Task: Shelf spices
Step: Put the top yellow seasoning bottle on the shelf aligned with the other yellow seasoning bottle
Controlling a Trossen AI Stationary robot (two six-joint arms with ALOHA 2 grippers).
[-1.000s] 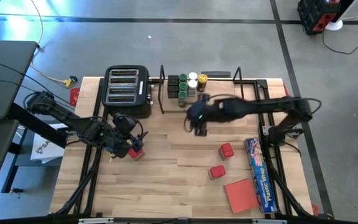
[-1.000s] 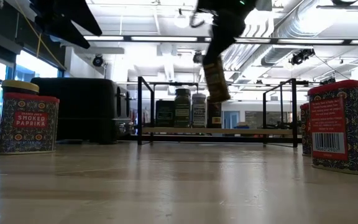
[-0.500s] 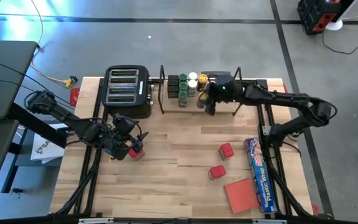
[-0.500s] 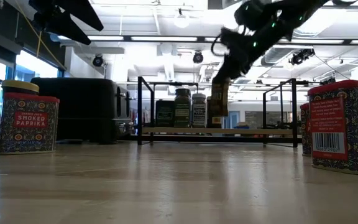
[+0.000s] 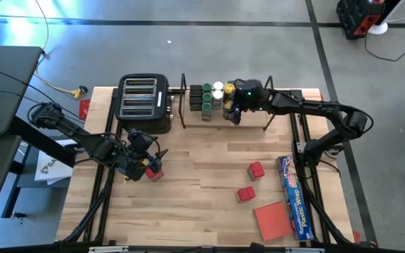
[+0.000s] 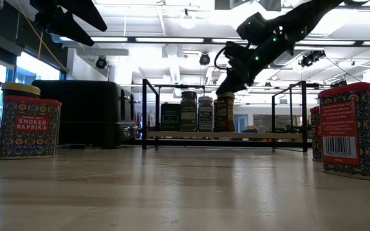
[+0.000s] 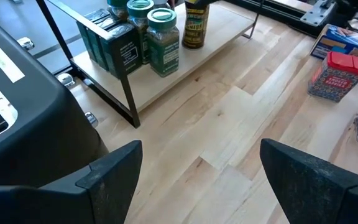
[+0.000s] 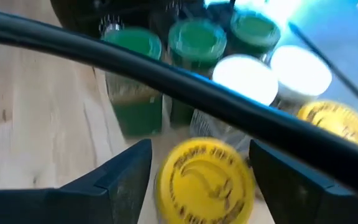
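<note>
- Spices: the round yellow-lidded jar [image 8: 205,180] that hung in the air a second ago now stands on the wooden board of the black wire shelf [image 5: 267,105], just beside the green- and white-lidded jars [image 5: 209,98].
- Right gripper [image 5: 236,107] has followed it to the shelf; its fingers [image 8: 126,177] flank the lid, but I cannot tell whether they grip it.
- Left gripper [image 5: 143,165], well apart from the shelf, hovers with fingers spread by a red square tin [image 5: 155,171].
- Judging by this, releasing comes next; red tins [image 5: 256,169] on the bench [image 5: 188,204] remain.
</note>
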